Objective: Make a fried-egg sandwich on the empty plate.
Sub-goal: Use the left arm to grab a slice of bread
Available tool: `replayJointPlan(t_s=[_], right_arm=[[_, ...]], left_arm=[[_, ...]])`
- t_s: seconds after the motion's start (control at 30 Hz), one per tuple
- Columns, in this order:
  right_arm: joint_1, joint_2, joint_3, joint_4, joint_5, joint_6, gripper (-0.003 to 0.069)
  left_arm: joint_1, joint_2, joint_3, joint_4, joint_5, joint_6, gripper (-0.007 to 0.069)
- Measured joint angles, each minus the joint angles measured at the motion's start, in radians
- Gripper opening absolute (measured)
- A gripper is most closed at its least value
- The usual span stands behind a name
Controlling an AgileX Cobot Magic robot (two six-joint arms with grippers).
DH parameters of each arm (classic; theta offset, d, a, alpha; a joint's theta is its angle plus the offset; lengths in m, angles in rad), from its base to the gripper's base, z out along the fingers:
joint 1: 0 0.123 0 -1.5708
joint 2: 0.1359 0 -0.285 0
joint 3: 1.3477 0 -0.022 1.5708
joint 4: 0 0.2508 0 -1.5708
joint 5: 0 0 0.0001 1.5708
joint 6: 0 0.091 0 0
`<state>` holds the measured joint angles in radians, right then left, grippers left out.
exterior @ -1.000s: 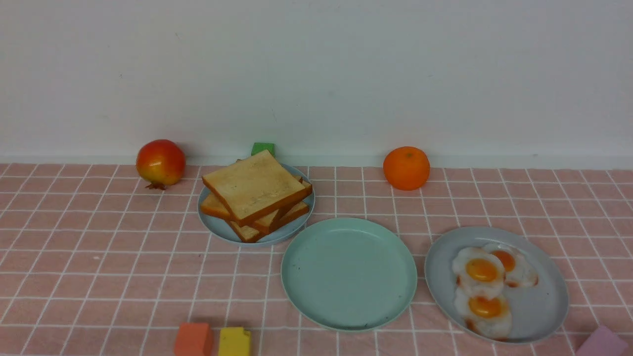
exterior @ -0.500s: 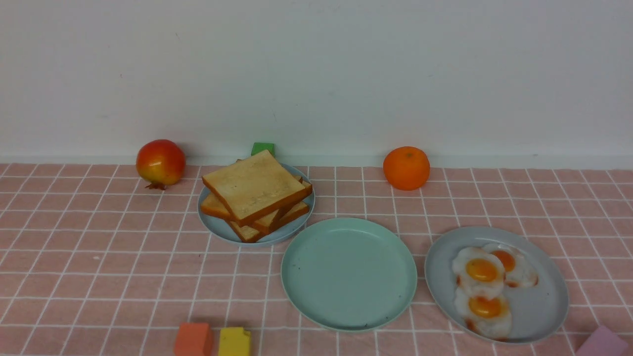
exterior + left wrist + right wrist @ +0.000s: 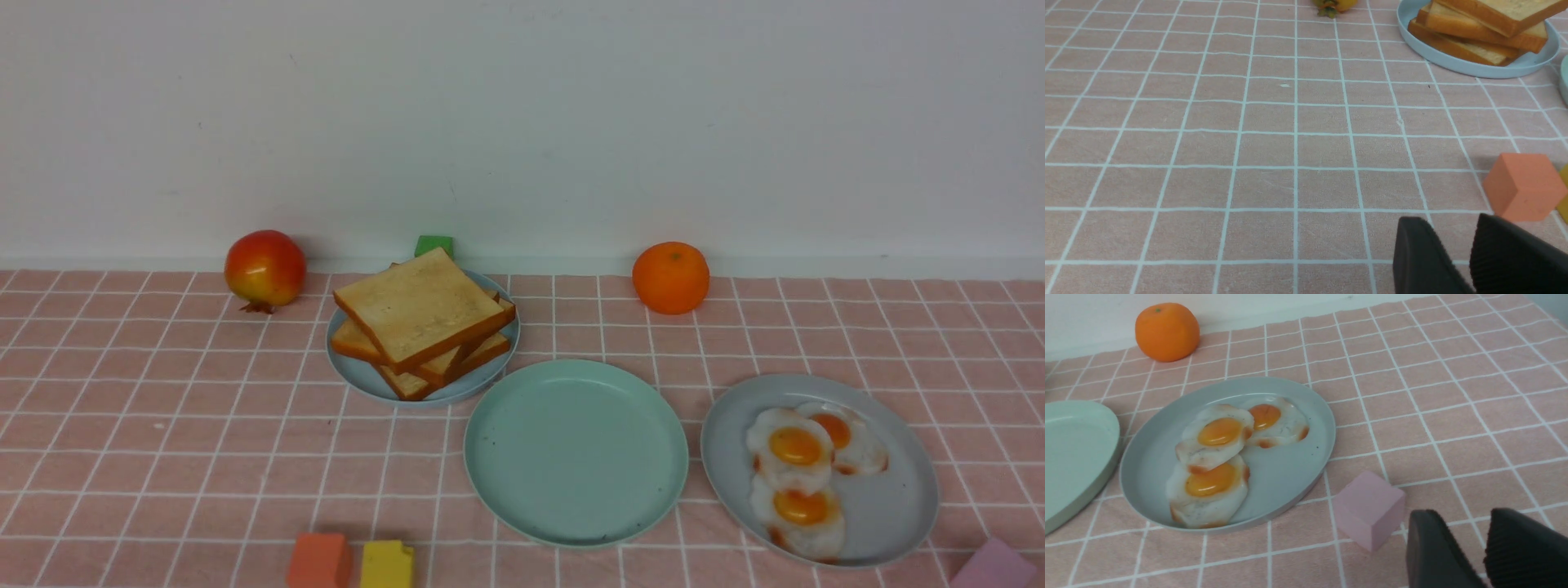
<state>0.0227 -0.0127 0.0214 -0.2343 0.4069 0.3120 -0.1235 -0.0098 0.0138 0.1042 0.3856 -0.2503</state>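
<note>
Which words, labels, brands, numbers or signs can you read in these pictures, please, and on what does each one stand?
There are none to read: no lettering, number or sign shows on the mint-green plate, the grey-blue plate, the toast slices, the fried eggs, the orange or the coral block.
The small dark specks on the wall form no legible text.

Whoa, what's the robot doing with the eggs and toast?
Nothing is being held yet. The left end effector and right end effector are both open over the cloth. The toast slices are stacked on the pale-blue plate, the three fried eggs lie on the grey-blue plate, and the mint-green plate is empty. No sandwich yet!
</note>
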Motion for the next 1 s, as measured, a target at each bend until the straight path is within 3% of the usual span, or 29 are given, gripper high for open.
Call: replayJointPlan(t_s=[0.17,0.37,0.57,0.83,1.0], right_arm=[[0.000,0.000,0.000,-0.060,0.000,0.000,0.0239],[0.000,0.000,0.006,-0.080,-0.124,0.000,0.0239],[0.000,0.000,0.006,-0.084,-0.359,0.000,0.0239],[0.000,0.000,0.006,-0.096,-0.619,0.018,0.0239],[0.000,0.000,-0.002,-0.059,-0.801,0.146,0.0239]], left_arm=[[0.000,0.000,0.000,0.004,0.000,0.000,0.0239],[0.000,0.000,0.015,-0.071,-0.118,0.000,0.0239],[0.000,0.000,0.016,-0.188,-0.278,-0.001,0.0239],[0.000,0.000,0.016,-0.203,-0.379,-0.008,0.0239],[0.001,0.000,0.008,-0.260,-0.607,-0.106,0.0239]])
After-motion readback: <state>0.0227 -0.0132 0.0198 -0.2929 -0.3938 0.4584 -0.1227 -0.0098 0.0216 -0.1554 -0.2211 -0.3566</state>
